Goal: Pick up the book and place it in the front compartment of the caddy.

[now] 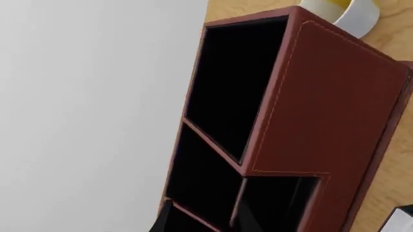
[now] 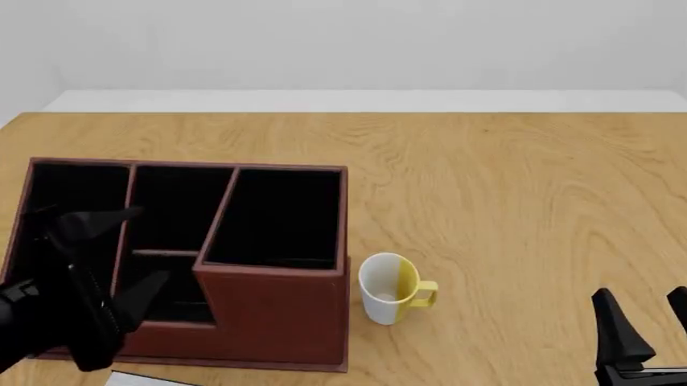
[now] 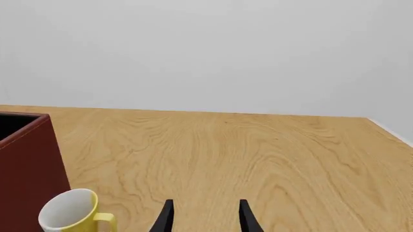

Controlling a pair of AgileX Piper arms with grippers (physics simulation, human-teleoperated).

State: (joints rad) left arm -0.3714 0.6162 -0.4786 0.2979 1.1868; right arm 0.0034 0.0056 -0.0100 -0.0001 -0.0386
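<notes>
On the near left of the counter (image 2: pixel 516 185) stands the caddy (image 2: pixel 273 310), a reddish-brown box with black insides, and the left pincer (image 2: pixel 102 253) hangs over its left-hand sections with its fingers spread wide and nothing between them. By my reading the task is barely begun: no book sits in any section that shows, and neither arm carries one. A pale sliver at the very bottom edge of the front view, just in front of the caddy's near wall, may be the book (image 2: pixel 137 379); the left wrist view also shows a small grey-and-black corner (image 1: pixel 401 220) lying on the wood beside the caddy's outer wall, which looks like the same thing, though too little shows to be sure. If so, it lies flat on the counter, outside the box and not yet lifted.

Left to do, as I judge it: reach the book, grip it, lift it and lower it into the front section.

As for contents, the caddy's sections appear as plain dark hollows, with dividers between them and the right part taller than the rest. A white-and-yellow mug (image 2: pixel 390 288) stands upright just right of the caddy, apparently with nothing in it.

Low at the near right, the right pincer (image 2: pixel 647 322) rests released and grasps nothing.
</notes>
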